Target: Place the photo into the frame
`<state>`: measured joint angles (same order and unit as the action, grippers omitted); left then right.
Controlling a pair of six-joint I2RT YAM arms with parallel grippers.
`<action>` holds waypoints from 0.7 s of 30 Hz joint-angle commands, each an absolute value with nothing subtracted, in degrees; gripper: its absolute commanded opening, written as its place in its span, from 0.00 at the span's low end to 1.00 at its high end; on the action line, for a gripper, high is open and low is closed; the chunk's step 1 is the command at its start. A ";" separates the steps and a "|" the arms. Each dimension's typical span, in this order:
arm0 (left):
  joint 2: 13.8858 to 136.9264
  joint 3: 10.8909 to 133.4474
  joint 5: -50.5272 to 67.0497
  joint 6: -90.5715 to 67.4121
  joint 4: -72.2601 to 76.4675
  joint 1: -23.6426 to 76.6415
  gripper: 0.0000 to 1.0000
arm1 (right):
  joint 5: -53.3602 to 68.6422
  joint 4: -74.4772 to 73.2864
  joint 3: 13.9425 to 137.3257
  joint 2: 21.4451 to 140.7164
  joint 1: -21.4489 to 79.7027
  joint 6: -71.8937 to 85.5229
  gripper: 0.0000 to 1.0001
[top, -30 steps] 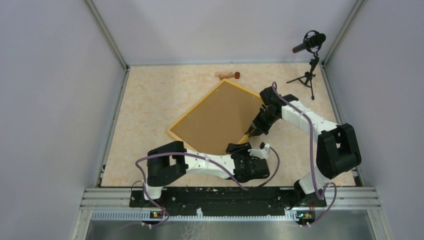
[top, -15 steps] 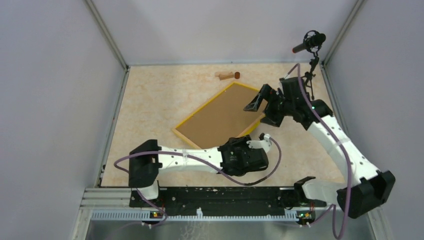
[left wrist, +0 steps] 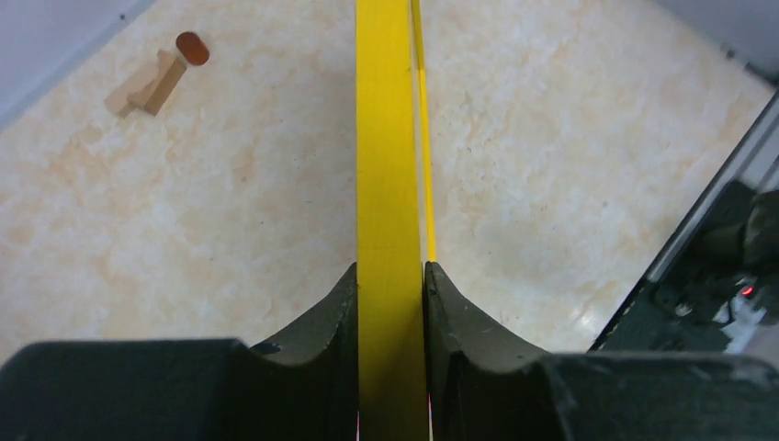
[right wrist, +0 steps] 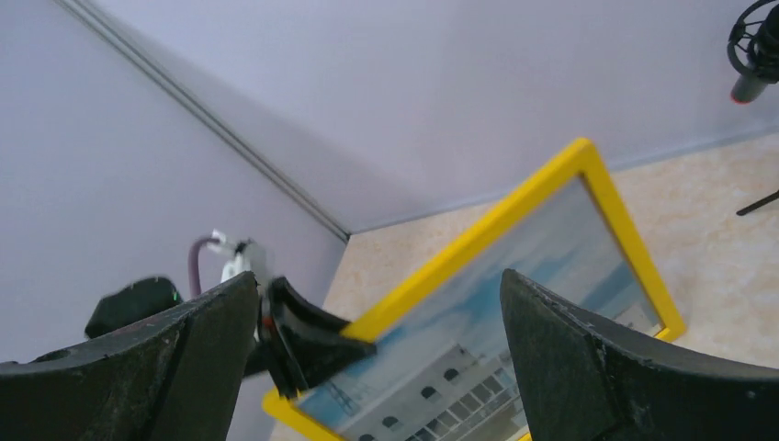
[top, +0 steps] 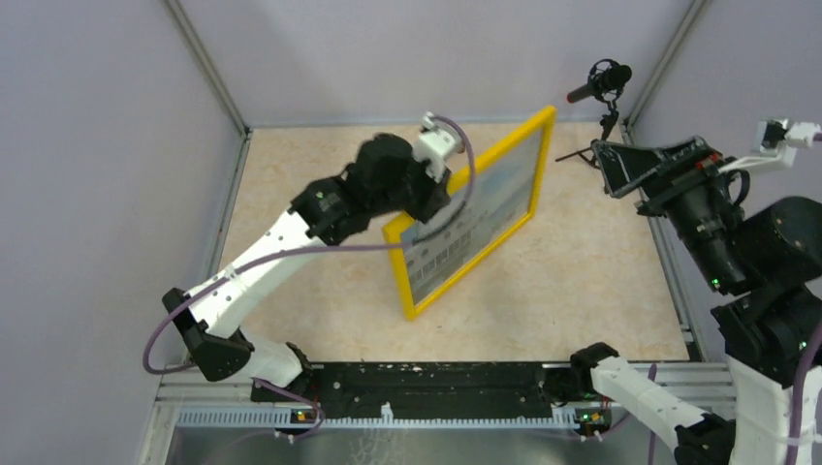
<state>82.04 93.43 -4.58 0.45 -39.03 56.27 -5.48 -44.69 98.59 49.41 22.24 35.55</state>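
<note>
Above the counter (top: 582,281), the left tool (left wrist: 390,271) clamps the edge of the upright frame (left wrist: 389,184). The photo (top: 470,218) sits inside the frame. Right of the frame, the right tool (right wrist: 378,280) hangs wide open, empty.

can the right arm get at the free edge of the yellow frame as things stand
Probably yes. The right claw is open and faces the frame with nothing visible between them. The left claw clamps the opposite edge, holding it up.
</note>
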 commanded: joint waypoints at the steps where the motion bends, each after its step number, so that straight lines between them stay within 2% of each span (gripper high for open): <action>1: 82.23 97.50 20.16 -7.47 -33.89 43.44 0.00 | -10.08 -40.43 92.46 46.74 21.88 33.50 0.99; 7: 89.98 99.24 41.47 -13.07 -30.87 33.06 0.00 | -11.26 -42.01 91.79 46.59 21.87 32.49 0.99; 11: 94.35 95.52 58.86 -15.36 -22.70 28.00 0.00 | -11.95 -41.87 90.59 46.49 21.87 31.73 0.99; 16: 102.91 97.58 61.11 -8.46 -23.45 27.42 0.00 | -11.51 -40.43 88.10 46.55 21.82 31.65 0.99; 21: 113.13 102.73 61.12 -8.55 -19.95 27.34 0.00 | -9.99 -39.39 86.22 47.36 21.85 31.97 0.99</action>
<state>107.42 97.43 55.09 -11.62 -26.89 26.59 -10.85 -42.33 87.26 46.96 22.22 32.58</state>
